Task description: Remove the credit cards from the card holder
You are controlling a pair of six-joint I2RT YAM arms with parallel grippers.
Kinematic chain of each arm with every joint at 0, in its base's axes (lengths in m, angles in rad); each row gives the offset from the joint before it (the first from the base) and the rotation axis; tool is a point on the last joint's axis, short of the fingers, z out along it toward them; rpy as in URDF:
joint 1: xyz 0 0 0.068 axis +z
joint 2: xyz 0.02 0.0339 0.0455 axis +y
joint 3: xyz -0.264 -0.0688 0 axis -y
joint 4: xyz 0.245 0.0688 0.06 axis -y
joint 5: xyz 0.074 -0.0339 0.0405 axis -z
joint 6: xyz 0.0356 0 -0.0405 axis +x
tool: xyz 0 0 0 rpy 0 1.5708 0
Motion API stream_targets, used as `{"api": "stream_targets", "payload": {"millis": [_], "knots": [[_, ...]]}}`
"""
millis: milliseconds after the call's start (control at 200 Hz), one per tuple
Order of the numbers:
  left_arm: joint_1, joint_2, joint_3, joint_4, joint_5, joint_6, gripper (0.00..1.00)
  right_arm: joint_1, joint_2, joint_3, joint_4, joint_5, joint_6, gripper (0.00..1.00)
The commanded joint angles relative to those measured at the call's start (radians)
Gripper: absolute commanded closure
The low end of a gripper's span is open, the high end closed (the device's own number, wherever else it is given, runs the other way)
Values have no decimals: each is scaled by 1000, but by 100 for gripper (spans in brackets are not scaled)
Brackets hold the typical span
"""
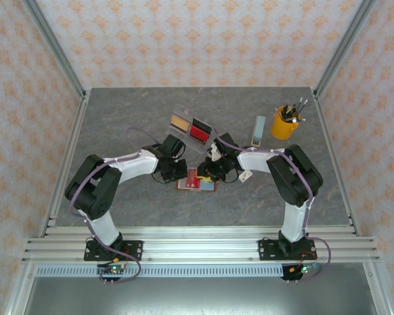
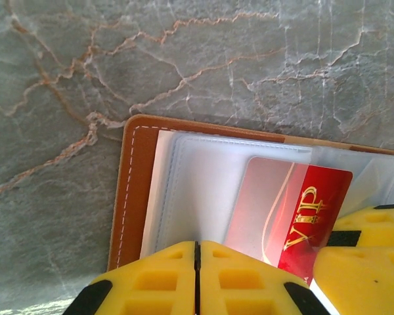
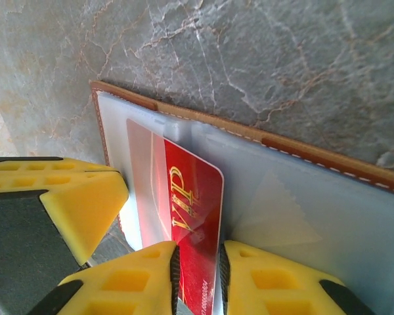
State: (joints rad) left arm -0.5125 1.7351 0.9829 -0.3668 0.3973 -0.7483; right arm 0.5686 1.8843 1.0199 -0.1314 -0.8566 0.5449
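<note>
1. While the left gripper (image 2: pixel 197 252) has its fingers pressed together, tips down on a clear sleeve of the card holder (image 1: pixel 197 181), the right gripper (image 3: pixel 198 262) stands with its jaws slightly apart, astride the near end of the red VIP card (image 3: pixel 187 197). I cannot tell whether its pads touch the card.
2. The card holder lies open near the middle of the worktop (image 1: pixel 118 131), between the two grippers and a little toward the near edge.
3. The red VIP card sticks partway out of its pocket, and its long axis runs along the pocket's mouth, with one long side out toward the right gripper's side. The right arm is therefore the nearer, and a pull would run across that axis, away from the pocket.
4. The left gripper sits just beside the card on the card's own sleeve, apparently as a hold-down.
5. Count: one card holder, one card visible in it, two grippers.
6. Toward the far edge, the clear tray (image 1: pixel 182 110) carries a tan card (image 1: pixel 178 122) and a second red card (image 1: pixel 198 134). A dark patch beside them may be a third.
</note>
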Motion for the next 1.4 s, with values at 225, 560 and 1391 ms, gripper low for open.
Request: {"api": "stream_targets", "payload": {"millis": [225, 560, 1391], "knots": [[0, 61, -52, -11, -43, -38, 91, -1, 41, -26, 125, -18, 68, 78], [17, 19, -50, -30, -62, -37, 89, -13, -54, -46, -4, 98, -15, 95], [264, -399, 7, -303, -217, 173, 18, -44, -292, 321, -492, 421, -556, 100]]}}
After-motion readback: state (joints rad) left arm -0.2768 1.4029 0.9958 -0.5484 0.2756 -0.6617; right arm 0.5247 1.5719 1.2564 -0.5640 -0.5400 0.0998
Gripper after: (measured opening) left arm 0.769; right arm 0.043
